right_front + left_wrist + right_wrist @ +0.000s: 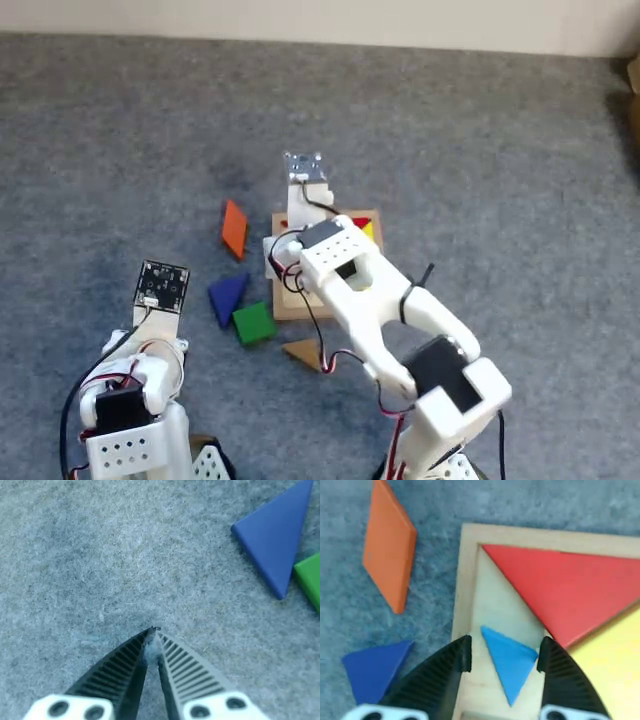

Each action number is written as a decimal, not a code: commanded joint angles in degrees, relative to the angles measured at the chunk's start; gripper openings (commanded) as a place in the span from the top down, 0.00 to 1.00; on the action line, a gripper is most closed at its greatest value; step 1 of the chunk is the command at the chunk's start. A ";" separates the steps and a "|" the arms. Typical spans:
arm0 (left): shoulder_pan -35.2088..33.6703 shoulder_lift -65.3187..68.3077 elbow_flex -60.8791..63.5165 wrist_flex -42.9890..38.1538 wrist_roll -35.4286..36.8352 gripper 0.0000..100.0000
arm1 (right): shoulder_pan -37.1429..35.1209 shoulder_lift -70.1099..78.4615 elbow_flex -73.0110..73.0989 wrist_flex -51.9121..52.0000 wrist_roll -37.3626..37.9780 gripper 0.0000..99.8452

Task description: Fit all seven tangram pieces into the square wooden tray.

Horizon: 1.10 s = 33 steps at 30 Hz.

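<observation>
With your right arm's jaws part open astride the small light-blue triangle [507,662], which lies ungripped in the square wooden tray [465,580] by its left wall, nudge it flush against the large red triangle [565,590] while your left arm's jaws rest shut and empty.

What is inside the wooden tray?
Inside the tray sit a big red triangle, a small light-blue triangle and part of a yellow piece, with bare wood between. The open right tool and its arm cover the rest.
</observation>
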 commanded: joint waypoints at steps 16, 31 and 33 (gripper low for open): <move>-0.31 -0.31 1.10 0.18 0.35 0.99 | 7.43 -15.78 11.30 3.65 11.78 0.99; -0.31 -0.31 1.10 0.18 0.35 0.99 | 4.97 -2.95 10.07 1.45 13.36 0.99; -0.31 -0.31 1.10 0.18 0.35 0.99 | 4.79 -1.01 8.04 0.84 13.36 0.99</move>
